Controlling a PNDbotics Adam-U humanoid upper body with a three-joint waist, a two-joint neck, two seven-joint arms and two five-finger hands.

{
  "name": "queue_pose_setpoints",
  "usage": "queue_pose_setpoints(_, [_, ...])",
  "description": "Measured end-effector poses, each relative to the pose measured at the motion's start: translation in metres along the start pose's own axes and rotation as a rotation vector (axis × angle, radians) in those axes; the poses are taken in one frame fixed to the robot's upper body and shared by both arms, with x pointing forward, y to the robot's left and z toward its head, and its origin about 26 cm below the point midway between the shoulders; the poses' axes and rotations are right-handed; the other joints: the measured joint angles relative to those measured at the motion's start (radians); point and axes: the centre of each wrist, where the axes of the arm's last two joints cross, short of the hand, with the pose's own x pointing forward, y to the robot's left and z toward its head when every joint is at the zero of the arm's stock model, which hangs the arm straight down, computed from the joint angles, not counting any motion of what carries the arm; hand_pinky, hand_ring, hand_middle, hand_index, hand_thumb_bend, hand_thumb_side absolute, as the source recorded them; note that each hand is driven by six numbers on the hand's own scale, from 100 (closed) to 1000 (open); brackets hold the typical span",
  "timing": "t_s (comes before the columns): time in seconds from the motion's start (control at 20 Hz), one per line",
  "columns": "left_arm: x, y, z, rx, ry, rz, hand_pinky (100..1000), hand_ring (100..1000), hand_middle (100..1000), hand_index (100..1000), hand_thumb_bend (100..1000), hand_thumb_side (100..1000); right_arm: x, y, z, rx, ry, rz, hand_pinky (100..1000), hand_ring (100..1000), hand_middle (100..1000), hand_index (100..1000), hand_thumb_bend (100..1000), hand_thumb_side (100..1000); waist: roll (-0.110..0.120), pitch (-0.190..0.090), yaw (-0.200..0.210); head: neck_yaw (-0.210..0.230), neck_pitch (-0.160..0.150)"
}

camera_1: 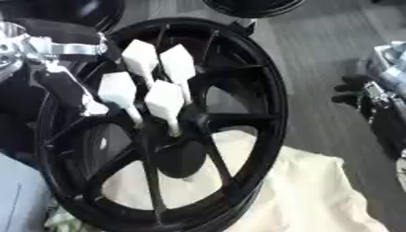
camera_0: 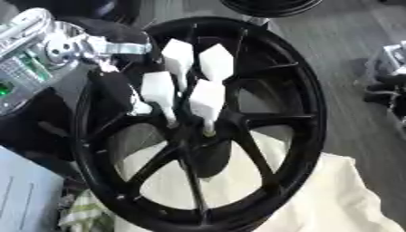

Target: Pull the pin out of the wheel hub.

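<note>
Left hand [camera_1: 119,86] fingers [camera_1: 165,102] are over the black wheel spokes.

We find the wheel [camera_0: 301,113] standing tilted at centre, its lower rim resting on a cloth [camera_0: 333,195] spread to the lower right. Our left hand [camera_0: 190,77] enters from the upper left and lies before the spokes, fingertips beside the leftmost white peg. A second wheel [camera_0: 269,7] sits behind, at the top edge. The right hand [camera_1: 373,95] shows at the right edge, well apart.
</note>
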Motion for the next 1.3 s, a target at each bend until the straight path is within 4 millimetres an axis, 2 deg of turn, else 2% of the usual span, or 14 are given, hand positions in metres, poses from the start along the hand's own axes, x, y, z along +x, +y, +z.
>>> queue_pose_setpoints(0.2, [0.002,0.003,0.008,0.003,-0.015,-0.01,886,759,582,437,180,289,0.0,0.0,0.0,-0.003,0.002,0.001,959,735,719,825,100,834,0.002,-0.001,0.0,0.001,0.0])
queue_pose_setpoints(0.35, [0.004,0.005,0.01,0.0,-0.022,-0.021,881,749,564,403,255,318,0.0,0.0,0.0,-0.004,0.003,0.002,959,734,719,825,100,834,0.003,-0.002,0.0,0.002,0.001])
queue_pose_setpoints(0.55, [0.007,0.009,0.017,0.034,-0.041,-0.035,878,742,554,384,211,294,0.0,0.0,0.0,-0.006,0.004,0.002,959,734,719,825,100,837,0.003,-0.002,0.0,0.003,0.001])
queue_pose_setpoints(0.8, [0.01,0.026,0.054,0.213,-0.073,-0.057,880,738,549,375,145,263,-0.001,0.0,0.001,-0.009,0.005,0.002,959,734,719,825,100,837,0.003,-0.002,0.005,-0.001,0.001])
queue_pose_setpoints(1.0, [0.006,0.031,0.086,0.355,-0.084,-0.046,881,732,541,368,100,243,-0.001,-0.001,0.002,-0.013,0.006,0.002,960,734,719,826,100,837,0.003,-0.002,0.009,-0.005,0.001])
queue_pose_setpoints(1.15, [-0.009,0.026,0.106,0.445,-0.053,0.0,879,727,535,366,100,233,-0.001,-0.002,0.002,-0.019,0.008,0.003,960,734,719,826,100,834,0.003,-0.002,0.013,-0.01,0.001])
queue_pose_setpoints(1.3, [-0.033,0.012,0.119,0.505,0.025,0.08,876,723,531,365,100,232,-0.001,-0.003,0.002,-0.026,0.004,0.003,960,734,719,826,100,832,0.002,0.0,0.014,-0.013,0.001])
